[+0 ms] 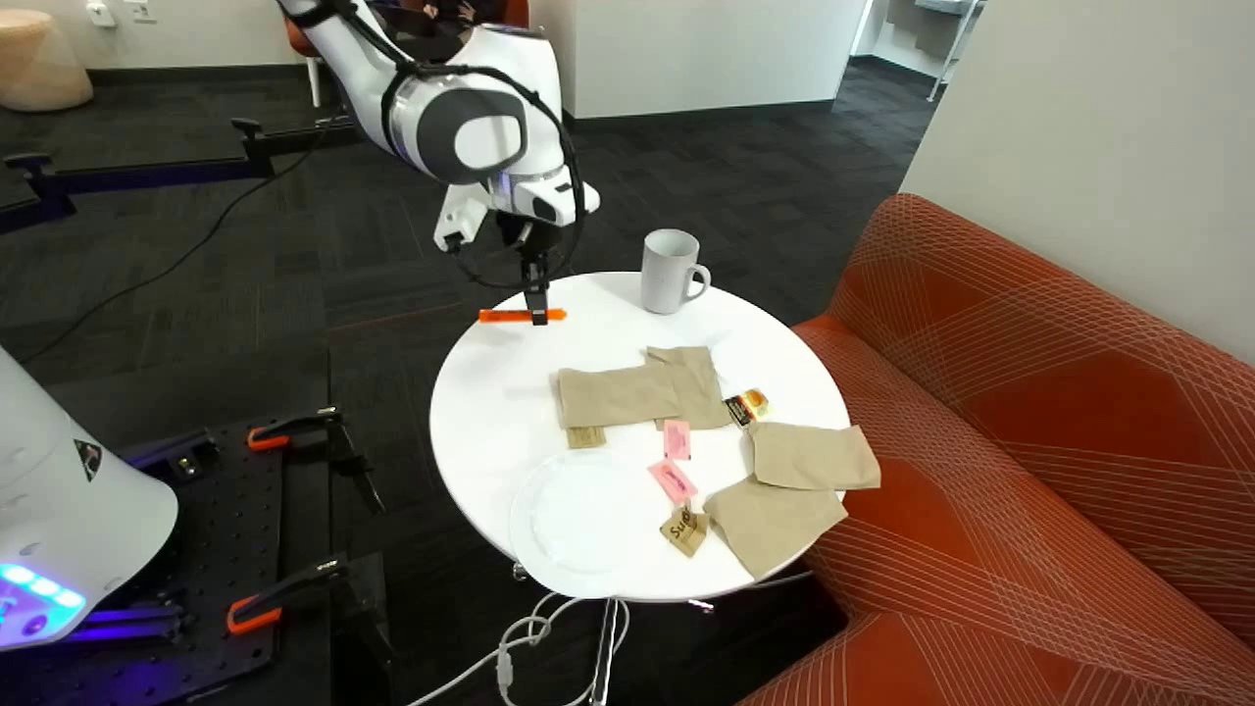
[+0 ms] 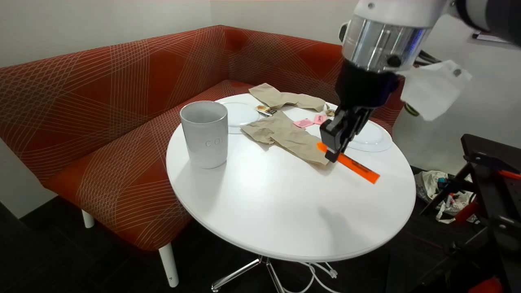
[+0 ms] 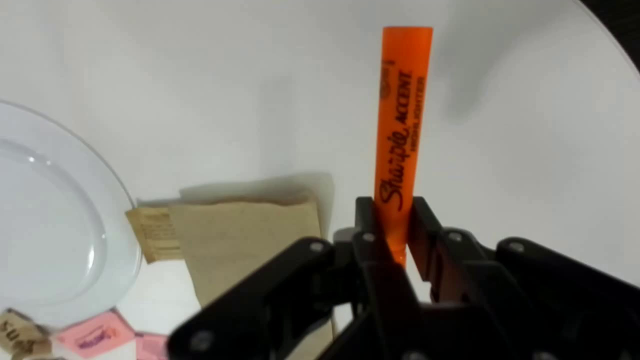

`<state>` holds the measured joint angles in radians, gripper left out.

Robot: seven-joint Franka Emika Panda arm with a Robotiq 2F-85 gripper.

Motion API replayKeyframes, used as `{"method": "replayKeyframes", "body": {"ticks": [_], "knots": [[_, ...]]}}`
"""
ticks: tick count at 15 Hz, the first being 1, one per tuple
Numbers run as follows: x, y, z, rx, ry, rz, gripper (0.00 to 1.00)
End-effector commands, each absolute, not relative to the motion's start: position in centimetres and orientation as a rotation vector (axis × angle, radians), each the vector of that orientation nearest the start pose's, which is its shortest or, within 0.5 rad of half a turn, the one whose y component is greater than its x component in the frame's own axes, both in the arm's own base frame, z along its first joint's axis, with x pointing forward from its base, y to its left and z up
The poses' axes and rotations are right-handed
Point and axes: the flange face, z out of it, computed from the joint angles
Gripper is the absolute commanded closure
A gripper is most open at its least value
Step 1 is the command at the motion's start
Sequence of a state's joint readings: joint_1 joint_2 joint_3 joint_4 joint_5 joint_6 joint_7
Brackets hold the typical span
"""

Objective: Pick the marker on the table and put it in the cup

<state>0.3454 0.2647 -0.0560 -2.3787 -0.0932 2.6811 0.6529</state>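
Observation:
The orange marker (image 1: 502,316) is held between the fingertips of my gripper (image 1: 539,316), above the white round table (image 1: 476,422). In an exterior view the marker (image 2: 360,168) lies roughly level, with a shadow on the table (image 2: 276,211) below and apart from it. In the wrist view the marker (image 3: 402,110) extends forward from the black fingers of the gripper (image 3: 392,215), which press its two sides; its rear end is partly hidden between them. The white-grey cup (image 1: 669,270) stands upright at the table's edge, handle to the side. The cup (image 2: 206,138) is away from the gripper and out of the wrist view.
Brown napkins (image 1: 618,395) and small packets (image 1: 677,439) lie on the table. A clear-white plate (image 1: 578,520) is near one edge; another plate (image 2: 240,116) sits behind the cup. A red patterned bench (image 1: 941,510) borders the table.

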Motion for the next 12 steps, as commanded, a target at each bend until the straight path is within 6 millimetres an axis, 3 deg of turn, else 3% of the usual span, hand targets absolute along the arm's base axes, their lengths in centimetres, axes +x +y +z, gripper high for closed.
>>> {"method": "replayKeyframes", "body": {"ticks": [1,6,12], "knots": [[50.5,14.9,27.2,-3.133,0.382,-0.097,0.95],[54.9,15.1,32.4,-3.122,0.290,-0.217,0.95],[59.8,15.6,36.8,-3.131,0.181,-0.321,0.95]]}}
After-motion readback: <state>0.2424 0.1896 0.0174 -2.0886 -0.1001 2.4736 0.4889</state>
